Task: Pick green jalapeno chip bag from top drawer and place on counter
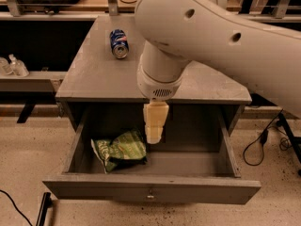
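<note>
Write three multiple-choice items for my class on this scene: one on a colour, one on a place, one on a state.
1. What colour is the soda can lying on the counter? A) orange B) blue C) yellow
2. Where is the green jalapeno chip bag? A) on the counter B) on the floor C) in the top drawer, left part
3. The top drawer is: A) shut B) pulled open C) taken out

Answers: 1 B, its side is blue. 2 C, it lies inside, left of the end effector, which hangs over the drawer's middle. 3 B, its inside shows.
</note>
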